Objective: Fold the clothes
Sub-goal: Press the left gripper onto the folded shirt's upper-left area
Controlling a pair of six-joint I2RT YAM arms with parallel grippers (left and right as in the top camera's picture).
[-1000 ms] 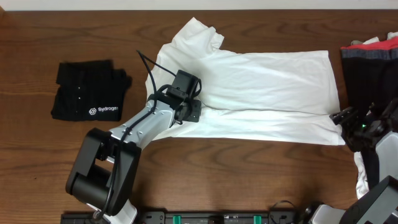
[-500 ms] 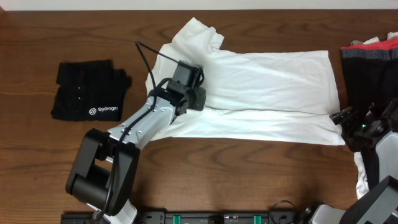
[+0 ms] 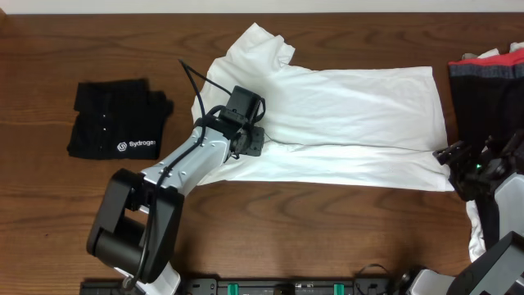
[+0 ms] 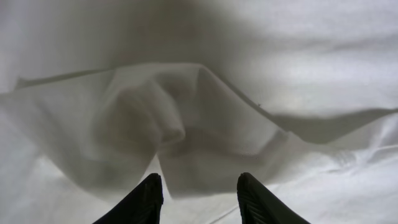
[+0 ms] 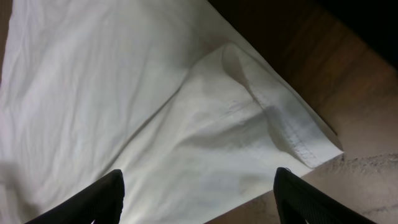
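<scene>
A white T-shirt (image 3: 352,115) lies spread across the table, folded lengthwise, with a sleeve pointing to the back. My left gripper (image 3: 255,141) rests low on its left part, near the sleeve. In the left wrist view that gripper (image 4: 199,183) is open, and a rumpled fold of white fabric (image 4: 180,124) lies just beyond the tips with nothing between them. My right gripper (image 3: 449,156) hovers at the shirt's right hem. In the right wrist view it (image 5: 199,180) stands wide open above the hem corner (image 5: 305,140).
A folded black shirt (image 3: 115,119) with white lettering lies at the left. A pile of dark and red garments (image 3: 491,74) sits at the right edge. More white fabric (image 3: 475,229) lies beside the right arm. Bare wooden table (image 3: 327,229) runs along the front.
The left gripper has opened and let go of the white fabric, which now lies in a loose bump in front of its tips. The right arm has not moved.
</scene>
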